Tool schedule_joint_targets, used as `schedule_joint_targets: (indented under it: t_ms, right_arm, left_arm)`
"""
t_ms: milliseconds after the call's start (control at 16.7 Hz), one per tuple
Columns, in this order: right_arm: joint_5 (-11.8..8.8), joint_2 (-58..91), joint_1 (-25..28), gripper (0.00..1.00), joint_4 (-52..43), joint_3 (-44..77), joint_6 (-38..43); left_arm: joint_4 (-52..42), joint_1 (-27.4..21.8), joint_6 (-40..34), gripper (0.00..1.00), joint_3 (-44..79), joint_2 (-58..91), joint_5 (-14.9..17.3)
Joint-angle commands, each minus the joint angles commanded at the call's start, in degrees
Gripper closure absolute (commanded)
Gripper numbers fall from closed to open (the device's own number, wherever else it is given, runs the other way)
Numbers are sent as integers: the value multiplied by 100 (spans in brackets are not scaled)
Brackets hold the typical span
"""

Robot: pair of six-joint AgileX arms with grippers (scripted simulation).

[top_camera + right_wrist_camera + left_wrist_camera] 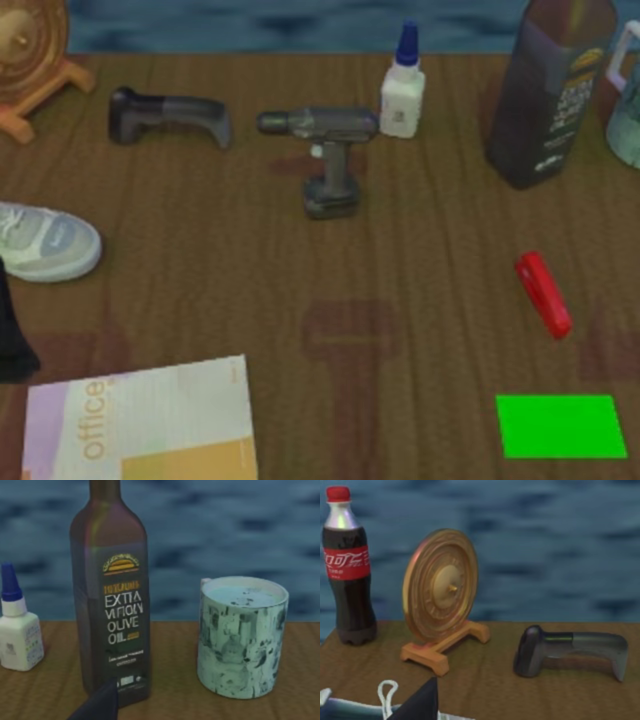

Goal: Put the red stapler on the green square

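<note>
The red stapler (543,294) lies flat on the wooden table at the right, slanting from upper left to lower right. Below it, near the table's front right corner, the green square (561,426) lies bare, a short gap away from the stapler. My left arm (12,345) is parked at the table's left edge. My right arm is outside the top view. Each wrist view shows a single dark fingertip (422,702) (100,702) and nothing held. Neither wrist view shows the stapler or the square.
Along the back stand a wooden clock (30,60), a scanner (170,117), a drill (325,150), a glue bottle (403,85), an olive oil bottle (550,90) and a mug (625,95). A shoe (45,240) and an office book (140,425) lie at the left. A cola bottle (347,570) stands beside the clock.
</note>
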Motion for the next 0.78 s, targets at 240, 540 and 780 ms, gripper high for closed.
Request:
schedule_joint_targets:
  t_ms: [240,540,780]
  right_arm:
    - [-6,175,38,0,-126,174,2]
    - [-13,1686,282,0,-1086,1566,14]
    - [-2,3935,563,0,-2303,3226,21]
  left_arm:
    - [0,0,0,0,0,0,0]
    - [0,0,0,0,0,0,0]
    - [0,0,0,0,0,0,0]
